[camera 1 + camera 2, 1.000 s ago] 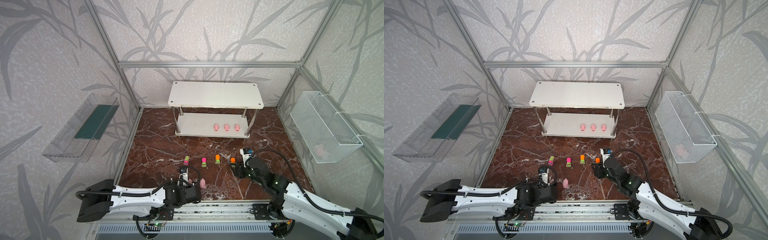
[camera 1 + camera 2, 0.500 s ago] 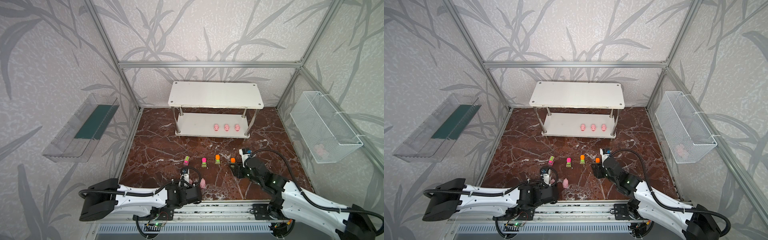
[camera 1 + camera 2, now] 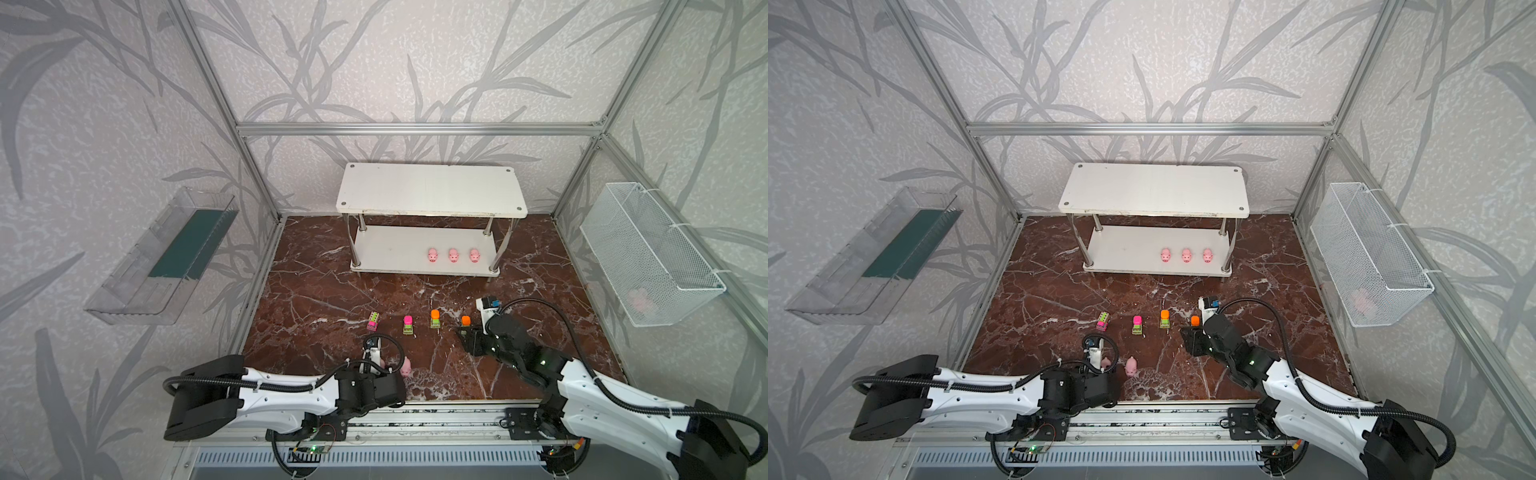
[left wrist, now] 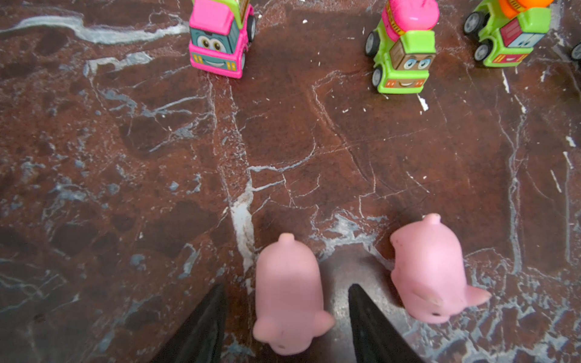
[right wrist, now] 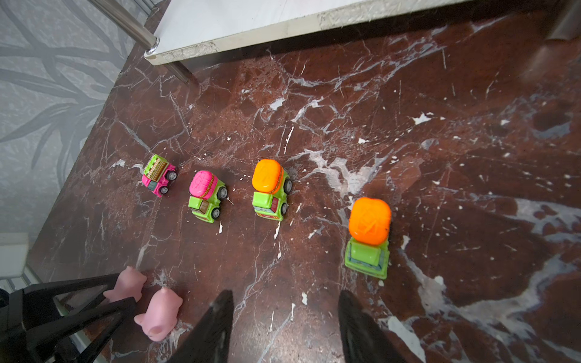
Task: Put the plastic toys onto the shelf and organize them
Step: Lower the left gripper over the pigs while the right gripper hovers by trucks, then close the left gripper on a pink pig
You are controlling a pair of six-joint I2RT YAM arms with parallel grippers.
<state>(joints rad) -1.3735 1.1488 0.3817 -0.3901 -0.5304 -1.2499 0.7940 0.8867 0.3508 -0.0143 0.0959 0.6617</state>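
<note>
Two pink pigs lie on the marble floor near the front. My left gripper (image 4: 285, 289) is open and straddles one pig (image 4: 287, 292), with a gap at each finger. The other pig (image 4: 427, 270) lies free beside it, and it also shows in a top view (image 3: 406, 368). Several toy cars stand in a row mid-floor, the leftmost pink-bodied (image 3: 373, 321), the rightmost orange-topped (image 3: 466, 321). My right gripper (image 5: 284, 297) hangs open and empty just short of that orange-topped car (image 5: 369, 232). The white shelf (image 3: 432, 189) stands at the back, with three pigs (image 3: 453, 254) on its lower board.
A white wire mesh basket (image 3: 648, 253) hangs on the right wall with a pink thing (image 3: 642, 301) inside. A clear plastic tray (image 3: 162, 257) hangs on the left wall. Aluminium frame posts mark the back corners. Both arms reach in over the front rail (image 3: 436, 415).
My left gripper's jaws have narrowed around the pig and the arm has edged to the right. My right arm has hardly moved.
</note>
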